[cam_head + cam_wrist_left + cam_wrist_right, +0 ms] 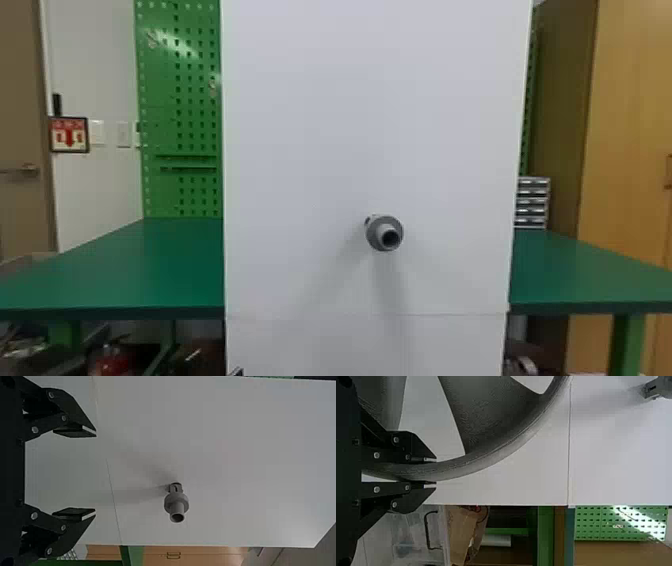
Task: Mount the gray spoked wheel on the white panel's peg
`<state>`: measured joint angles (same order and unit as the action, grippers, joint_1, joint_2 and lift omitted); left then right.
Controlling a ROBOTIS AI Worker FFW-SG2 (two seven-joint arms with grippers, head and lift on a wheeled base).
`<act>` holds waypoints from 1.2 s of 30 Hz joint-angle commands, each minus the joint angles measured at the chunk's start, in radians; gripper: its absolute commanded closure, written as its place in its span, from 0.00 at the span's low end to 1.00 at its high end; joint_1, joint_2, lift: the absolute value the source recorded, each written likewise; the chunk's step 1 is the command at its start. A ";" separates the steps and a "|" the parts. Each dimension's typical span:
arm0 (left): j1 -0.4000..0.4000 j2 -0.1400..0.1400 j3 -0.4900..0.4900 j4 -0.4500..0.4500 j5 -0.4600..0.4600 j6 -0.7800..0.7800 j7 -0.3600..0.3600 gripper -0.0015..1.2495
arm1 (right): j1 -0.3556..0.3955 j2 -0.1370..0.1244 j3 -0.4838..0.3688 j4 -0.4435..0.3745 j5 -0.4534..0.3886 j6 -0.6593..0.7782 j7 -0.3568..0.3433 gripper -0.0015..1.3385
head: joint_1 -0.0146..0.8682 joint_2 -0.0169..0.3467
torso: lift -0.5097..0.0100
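Observation:
A gray peg (385,233) with a wide collar and hollow tip juts from the white panel (310,125) in the head view. The left wrist view has the same peg (176,502) beyond my left gripper (96,473), whose fingers stand wide apart with nothing between them. In the right wrist view, the rim of the gray spoked wheel (502,449) is held between the fingers of my right gripper (433,471). The wheel is apart from the peg (664,387), which shows at that view's corner.
Behind the panel a green table (125,270) extends to both sides, with a green pegboard (180,110) at the left. Small drawers (532,202) stand at the right by a wooden cabinet (625,125). A clear plastic bin (415,534) shows in the right wrist view.

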<state>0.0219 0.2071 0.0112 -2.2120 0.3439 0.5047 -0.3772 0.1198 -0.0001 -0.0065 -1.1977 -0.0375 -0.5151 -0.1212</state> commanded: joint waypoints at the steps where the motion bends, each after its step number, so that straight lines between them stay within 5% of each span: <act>1: 0.000 0.000 0.000 0.000 0.000 0.000 0.000 0.43 | 0.001 -0.004 0.026 -0.072 -0.015 0.073 0.000 0.88 | 0.16 0.03 | 0.22; 8: -0.002 0.000 -0.002 0.000 -0.002 0.000 0.000 0.43 | -0.006 -0.024 0.060 -0.180 -0.042 0.181 0.000 0.88 | 0.16 0.03 | 0.22; 15: -0.003 0.000 -0.004 -0.001 -0.003 0.000 0.000 0.43 | -0.009 0.000 0.036 -0.344 -0.005 0.348 0.000 0.88 | 0.16 0.03 | 0.22; 36: -0.005 0.002 -0.005 -0.001 -0.003 0.000 0.000 0.43 | -0.121 -0.060 0.103 -0.689 -0.048 0.817 0.000 0.88 | 0.16 0.03 | 0.22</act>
<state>0.0167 0.2086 0.0062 -2.2124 0.3405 0.5047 -0.3773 0.0157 -0.0534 0.0848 -1.8356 -0.0791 0.2334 -0.1211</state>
